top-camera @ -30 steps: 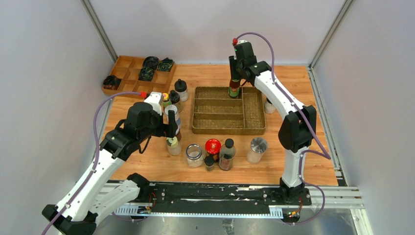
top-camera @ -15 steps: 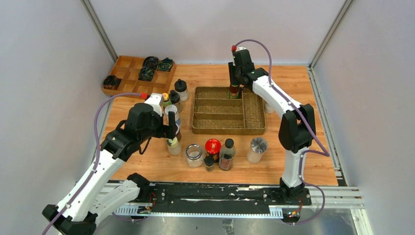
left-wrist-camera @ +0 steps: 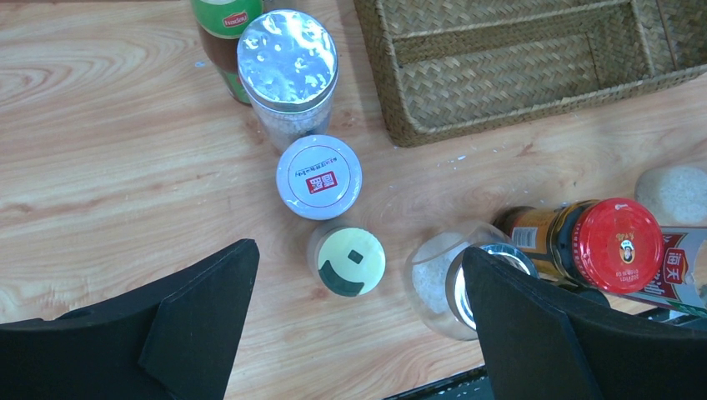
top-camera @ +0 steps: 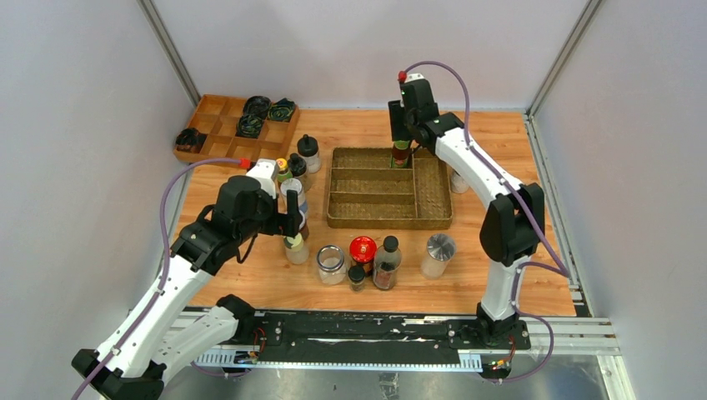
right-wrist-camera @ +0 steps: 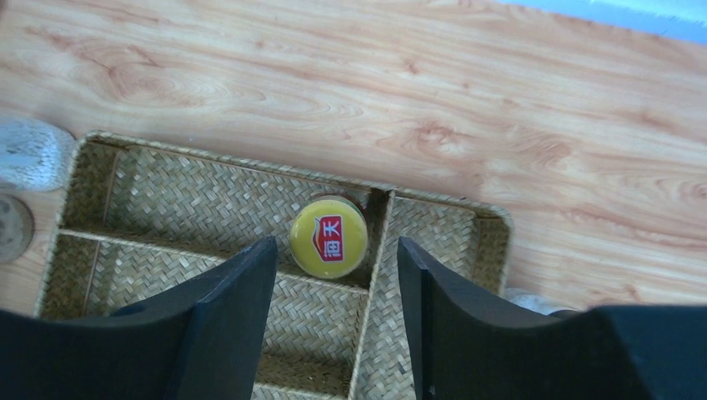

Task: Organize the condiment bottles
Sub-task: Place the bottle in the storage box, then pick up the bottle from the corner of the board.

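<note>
Now the right gripper's jaws are sitting loose around the yellow-capped bottle, releasing it at the woven tray's twelve o'clock and needing a straight lift clear, while the left gripper is gaping wide.

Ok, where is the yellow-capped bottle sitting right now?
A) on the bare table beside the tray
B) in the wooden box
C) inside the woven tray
C: the right wrist view shows the yellow-capped bottle upright inside the woven tray, close against a divider, with the right tool spread on either side of it.
</note>
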You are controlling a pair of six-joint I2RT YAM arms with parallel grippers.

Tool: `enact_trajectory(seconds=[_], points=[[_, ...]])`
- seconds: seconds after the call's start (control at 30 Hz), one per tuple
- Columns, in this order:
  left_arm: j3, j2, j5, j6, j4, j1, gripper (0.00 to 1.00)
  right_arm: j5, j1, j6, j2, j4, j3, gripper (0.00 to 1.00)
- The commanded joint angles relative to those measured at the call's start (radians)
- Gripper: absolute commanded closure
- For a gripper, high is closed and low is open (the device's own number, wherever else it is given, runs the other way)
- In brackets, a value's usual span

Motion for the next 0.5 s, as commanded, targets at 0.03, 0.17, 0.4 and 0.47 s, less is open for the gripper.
enact_trajectory(seconds=[0.03,0.17,0.4,0.47], points=[[0.017,-0.002,0.018,0.012,-0.013,0.006,0.01,0.031,0.014,-0.043,-0.116,-0.050,0.060,0.38],[0.026,-0.008,0.021,0.014,-0.025,0.006,0.01,0.047,0.027,-0.047,-0.227,-0.114,0.028,0.38],[0.033,-0.013,-0.011,0.015,-0.041,0.006,0.00,0.054,0.145,0.016,-0.600,-0.316,-0.225,0.38],[0.036,-0.008,-0.009,0.005,-0.040,0.006,0.00,0.075,0.224,0.069,-0.738,-0.352,-0.373,0.38]])
